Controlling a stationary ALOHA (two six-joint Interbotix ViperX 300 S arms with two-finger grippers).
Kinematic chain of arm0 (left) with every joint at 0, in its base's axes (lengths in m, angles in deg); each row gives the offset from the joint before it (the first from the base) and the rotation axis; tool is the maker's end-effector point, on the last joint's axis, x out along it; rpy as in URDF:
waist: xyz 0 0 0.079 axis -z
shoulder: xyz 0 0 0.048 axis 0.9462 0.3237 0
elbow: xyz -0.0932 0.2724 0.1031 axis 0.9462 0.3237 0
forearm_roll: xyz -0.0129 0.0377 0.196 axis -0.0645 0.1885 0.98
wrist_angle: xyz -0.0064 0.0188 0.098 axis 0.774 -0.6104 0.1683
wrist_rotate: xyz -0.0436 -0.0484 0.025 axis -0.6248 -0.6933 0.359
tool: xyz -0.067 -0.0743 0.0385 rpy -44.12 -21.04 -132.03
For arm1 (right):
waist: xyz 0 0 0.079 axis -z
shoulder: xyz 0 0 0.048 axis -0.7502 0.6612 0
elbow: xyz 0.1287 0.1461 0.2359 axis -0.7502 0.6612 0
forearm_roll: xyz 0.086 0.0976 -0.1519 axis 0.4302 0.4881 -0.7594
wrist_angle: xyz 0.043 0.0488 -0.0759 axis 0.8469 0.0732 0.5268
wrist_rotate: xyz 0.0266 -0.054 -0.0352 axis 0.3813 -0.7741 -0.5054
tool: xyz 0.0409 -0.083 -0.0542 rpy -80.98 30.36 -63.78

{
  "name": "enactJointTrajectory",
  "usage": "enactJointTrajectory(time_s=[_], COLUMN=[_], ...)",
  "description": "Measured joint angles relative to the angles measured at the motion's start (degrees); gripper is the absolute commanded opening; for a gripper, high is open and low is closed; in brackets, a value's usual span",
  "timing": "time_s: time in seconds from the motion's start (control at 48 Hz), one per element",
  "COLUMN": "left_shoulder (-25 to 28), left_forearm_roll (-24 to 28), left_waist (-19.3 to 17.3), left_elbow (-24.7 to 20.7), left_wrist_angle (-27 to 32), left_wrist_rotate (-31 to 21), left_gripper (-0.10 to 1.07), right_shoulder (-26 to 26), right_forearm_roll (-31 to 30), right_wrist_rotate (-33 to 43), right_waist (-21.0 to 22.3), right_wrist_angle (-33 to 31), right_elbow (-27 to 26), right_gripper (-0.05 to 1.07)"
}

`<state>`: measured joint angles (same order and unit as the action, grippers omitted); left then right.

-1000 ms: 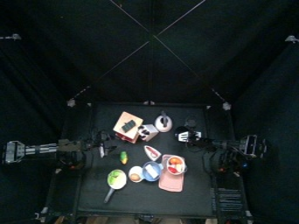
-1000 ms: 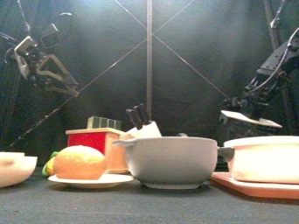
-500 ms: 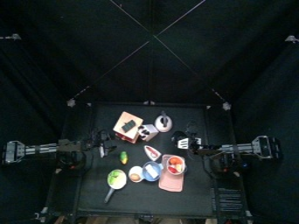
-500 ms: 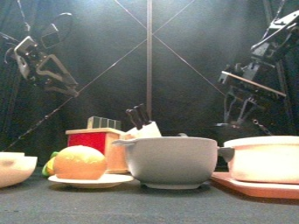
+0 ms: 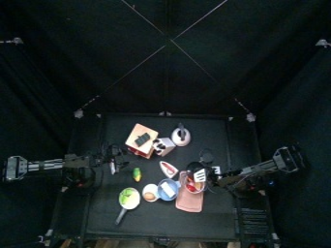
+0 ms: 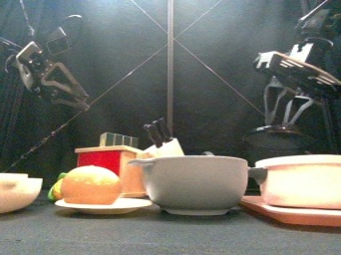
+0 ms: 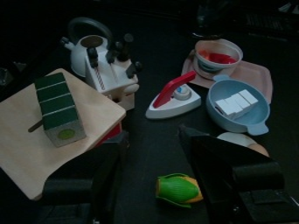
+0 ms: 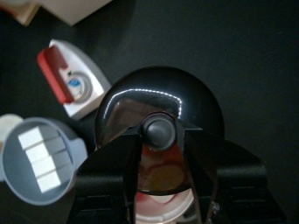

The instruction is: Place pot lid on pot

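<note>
The pot [image 5: 193, 184] is pale pink with something red inside and stands on a pink tray [image 5: 191, 202] at the table's front right; it also shows in the front view [image 6: 304, 179]. The pot lid [image 8: 146, 101] is a dark dome with a black knob. My right gripper [image 8: 158, 142] is shut on that knob and holds the lid in the air over the pot [image 8: 163, 181]. In the front view the lid [image 6: 282, 128] hangs well above the pot's rim. My left gripper [image 7: 176, 149] rests open at the table's left, holding nothing.
Around the pot lie a red-and-white toy iron [image 7: 176, 90], a blue bowl [image 7: 237, 103] of white cubes and a green-yellow toy corn cob. Farther back stand a kettle [image 7: 89, 48] and a wooden board [image 7: 52, 131] with a green box. A grey bowl [image 6: 197, 183] stands in front.
My right arm has carried the lid from the back of the table, near the kettle, forward to above the pot. The left arm has not moved.
</note>
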<state>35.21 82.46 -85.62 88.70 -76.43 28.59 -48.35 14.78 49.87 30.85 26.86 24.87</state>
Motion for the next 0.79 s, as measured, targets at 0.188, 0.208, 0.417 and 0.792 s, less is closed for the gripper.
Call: enactJointTrajectory(time_s=[0.188, 0.208, 0.417, 0.792], left_shoulder=[0.09, 0.00, 0.00, 0.00], left_forearm_roll=[0.00, 0.00, 0.00, 0.00], left_waist=[0.00, 0.00, 0.00, 0.00], left_elbow=[-0.09, -0.09, 0.00, -0.09], left_wrist_angle=[0.00, 0.00, 0.00, 0.00], left_wrist_rotate=[0.09, 0.00, 0.00, 0.00], left_gripper=[0.87, 0.87, 0.87, 0.87], right_shoulder=[3.87, 4.31, 6.33, 7.56], right_forearm_roll=[0.26, 0.18, 0.26, 0.09], right_wrist_rotate=[0.18, 0.18, 0.35, 0.26], right_waist=[-4.57, -4.92, -8.17, -8.26], right_wrist_angle=[0.09, 0.09, -0.26, -1.58], right_elbow=[-1.58, -1.76, -2.20, -2.55], right_gripper=[0.54, 0.54, 0.54, 0.54])
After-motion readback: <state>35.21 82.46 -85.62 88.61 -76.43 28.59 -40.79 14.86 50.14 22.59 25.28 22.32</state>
